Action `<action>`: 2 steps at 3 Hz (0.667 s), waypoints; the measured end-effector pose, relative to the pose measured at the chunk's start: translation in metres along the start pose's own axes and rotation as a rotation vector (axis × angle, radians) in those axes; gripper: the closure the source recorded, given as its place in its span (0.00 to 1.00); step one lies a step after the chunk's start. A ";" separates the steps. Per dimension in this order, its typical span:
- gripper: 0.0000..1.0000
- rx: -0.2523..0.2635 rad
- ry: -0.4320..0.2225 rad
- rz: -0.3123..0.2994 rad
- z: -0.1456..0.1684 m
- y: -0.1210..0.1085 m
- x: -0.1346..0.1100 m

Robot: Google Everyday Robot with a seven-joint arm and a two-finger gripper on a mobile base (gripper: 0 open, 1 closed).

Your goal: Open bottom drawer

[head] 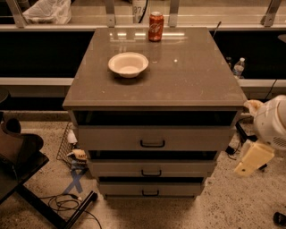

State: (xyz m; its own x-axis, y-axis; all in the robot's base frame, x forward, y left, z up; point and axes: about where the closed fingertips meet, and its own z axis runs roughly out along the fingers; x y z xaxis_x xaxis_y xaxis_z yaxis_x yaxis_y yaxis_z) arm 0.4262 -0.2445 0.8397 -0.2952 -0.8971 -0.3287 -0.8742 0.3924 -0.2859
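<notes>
Filling most of the view, well left of the gripper point(251, 160): grey cabinet point(192, 80) w/ flat glossy top, three drawer fronts stacked below.

Gripper low at right edge, cream-coloured, hanging off a white rounded arm housing point(273, 121). Level w/ the middle drawer, apart from the cabinet's right side, touching nothing. Grip state: open.

Top drawer point(111, 137) – up and left of gripper, widest front, black bar handle at ctr, dark gap above it under the top.

Middle drawer point(116, 169) – left of gripper, about same height, narrower front.

Bottom drawer point(125, 189) – below and left of gripper, lowest and narrowest front, just above the floor. Looks closed; dark strip betw. it and the middle front. Its small black handle point(150, 193) at ctr, well apart from gripper.

Black stand point(22, 156) – far left of gripper, at the opposite edge, on speckled floor.

Plastic bag point(48, 10) – far up-left, on the ledge behind the cabinet.

White bowl point(128, 64) – up and left of gripper, on cabinet top, upright.

Blue tape X point(76, 181) – on floor, left of the cabinet, beyond the drawers from gripper. Black cable point(62, 203) coiled just below it.

Red can point(156, 26) – upright at back edge of top, beyond the bowl.

Water bottle point(238, 68) – above gripper, behind the cabinet's right side.
</notes>
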 end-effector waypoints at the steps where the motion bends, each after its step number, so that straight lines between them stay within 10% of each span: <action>1: 0.00 0.067 -0.099 0.057 0.064 -0.017 0.028; 2: 0.00 0.174 -0.210 0.112 0.097 -0.058 0.035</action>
State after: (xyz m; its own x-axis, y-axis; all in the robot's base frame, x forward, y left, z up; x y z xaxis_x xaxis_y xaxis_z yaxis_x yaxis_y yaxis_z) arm 0.5039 -0.2796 0.7576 -0.2843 -0.7916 -0.5409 -0.7558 0.5322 -0.3815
